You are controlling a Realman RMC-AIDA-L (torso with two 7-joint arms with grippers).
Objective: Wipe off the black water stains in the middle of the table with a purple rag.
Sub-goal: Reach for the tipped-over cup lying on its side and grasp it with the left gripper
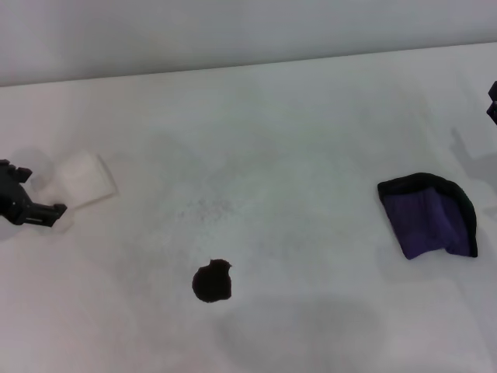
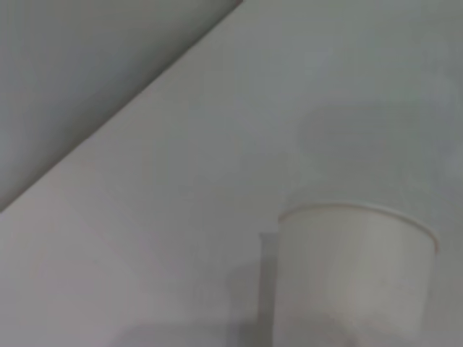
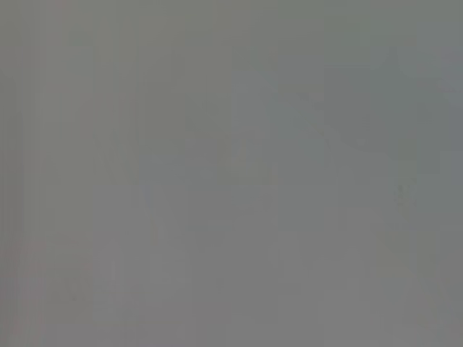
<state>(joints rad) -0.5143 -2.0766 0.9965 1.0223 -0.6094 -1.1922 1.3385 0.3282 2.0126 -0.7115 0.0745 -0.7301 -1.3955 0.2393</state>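
The black water stain [image 1: 212,281] is a small roundish blot on the white table [image 1: 295,155], front of centre. The purple rag [image 1: 429,215], folded and edged in black, lies flat at the right, well apart from the stain. My left gripper [image 1: 37,191] is at the left edge, open and empty, its fingers just short of a white paper cup. Only a black sliver of my right gripper [image 1: 492,101] shows at the right edge, above and behind the rag. The right wrist view shows only plain grey surface.
The white paper cup [image 1: 81,179] sits at the left by my left gripper; it also shows close up in the left wrist view [image 2: 354,275]. The table's far edge [image 1: 233,66] meets a grey wall. Faint grey speckles [image 1: 206,208] lie behind the stain.
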